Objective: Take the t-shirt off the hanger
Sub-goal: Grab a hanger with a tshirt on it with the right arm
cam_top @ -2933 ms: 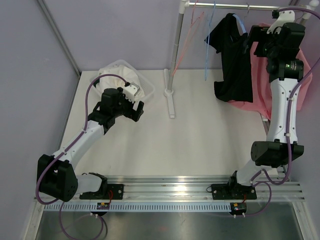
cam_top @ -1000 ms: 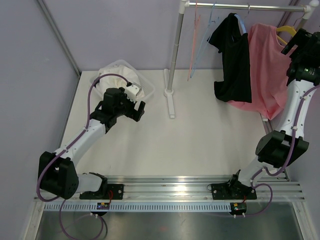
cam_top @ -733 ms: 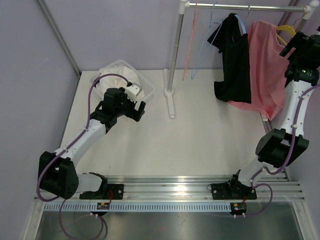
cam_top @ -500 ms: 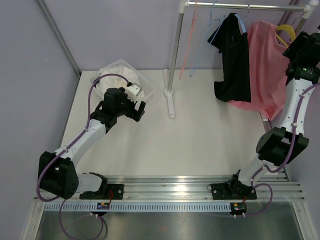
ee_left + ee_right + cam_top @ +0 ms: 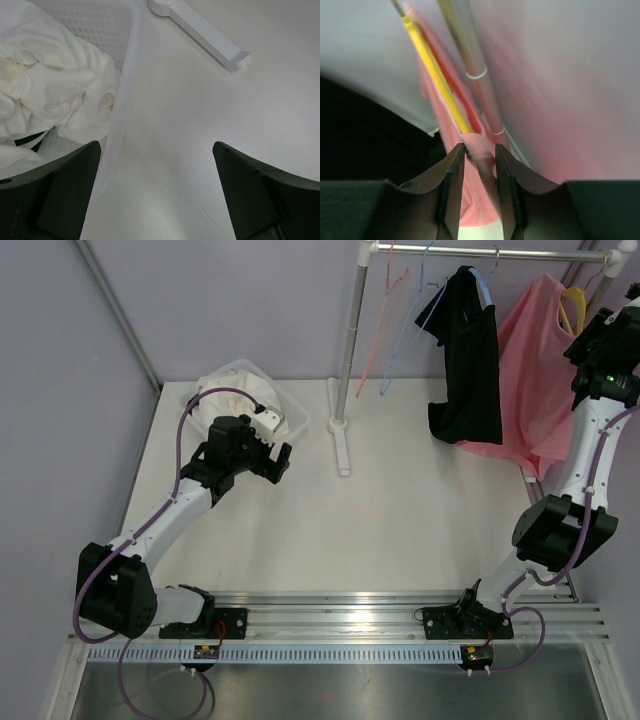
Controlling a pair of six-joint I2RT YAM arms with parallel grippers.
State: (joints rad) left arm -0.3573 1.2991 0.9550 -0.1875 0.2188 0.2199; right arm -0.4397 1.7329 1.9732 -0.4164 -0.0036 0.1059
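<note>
While the pink fabric t-shirt [image 5: 535, 360] hangs on the yellow plastic hanger [image 5: 572, 312], nothing removed | right gripper [image 5: 480, 160]: jaws nearly together about its cloth, hold unsure | left gripper [image 5: 157, 150]: wide, empty

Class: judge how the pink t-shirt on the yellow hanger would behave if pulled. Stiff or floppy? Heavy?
Probably floppy: the pink t-shirt drapes in soft folds and bunches between the fingers of the right pincer. Likely light, as the thin yellow hanger carries it. It may swing when tugged, hanging free from the rail.
</note>
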